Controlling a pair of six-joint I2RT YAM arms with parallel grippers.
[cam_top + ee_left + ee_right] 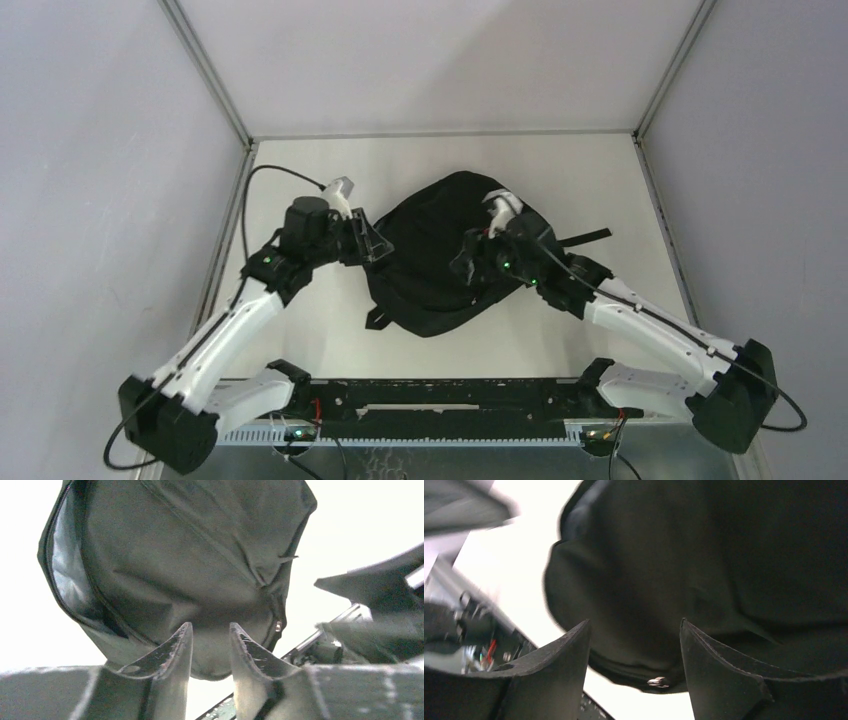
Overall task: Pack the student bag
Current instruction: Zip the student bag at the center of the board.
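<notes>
The student bag (430,225), a black rounded backpack, lies in the middle of the white table. My left gripper (372,246) is at its left edge. In the left wrist view its jaws (210,626) stand a little apart, nothing between them, the bag (190,555) just beyond. A zip along one side is undone and shows grey lining (65,565). My right gripper (470,262) hovers over the bag's right half. It is open (634,622) above the dark fabric (699,555); a metal zip pull (658,682) shows between the fingers.
A black strap (585,238) trails from the bag to the right. The arms' black mounting rail (440,400) runs along the near edge. Grey walls close in the table on three sides. A black cable (270,175) loops above the left arm.
</notes>
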